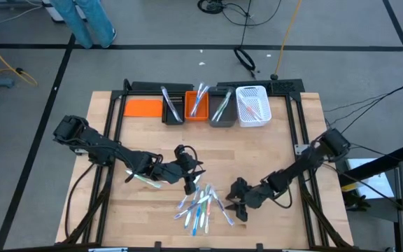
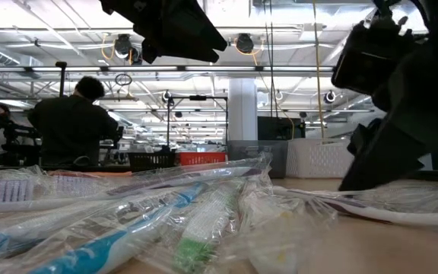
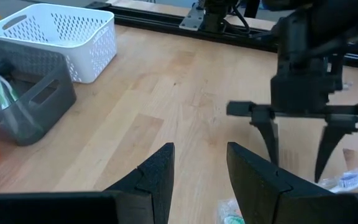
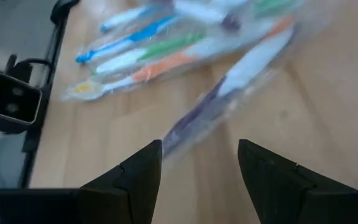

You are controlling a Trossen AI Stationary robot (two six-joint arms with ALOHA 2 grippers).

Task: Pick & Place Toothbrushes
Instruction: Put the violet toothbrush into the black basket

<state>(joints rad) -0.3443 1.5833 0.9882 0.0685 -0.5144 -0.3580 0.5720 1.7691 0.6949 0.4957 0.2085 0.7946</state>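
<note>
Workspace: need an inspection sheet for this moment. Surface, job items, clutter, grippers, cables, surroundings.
Surface: wooden table top, black frame round it.
Job's things: pile of wrapped toothbrushes near the front edge; more stand in the dark bin, orange bin, grey bin and white basket along the back.
Clutter: flat orange piece beside the bins.
Grippers: left gripper open, empty, above the pile's left end; right gripper open, empty, over a purple wrapped brush.
Cables: black and yellow leads on the floor behind.
Surroundings: a person at a bench beyond the table.
</note>
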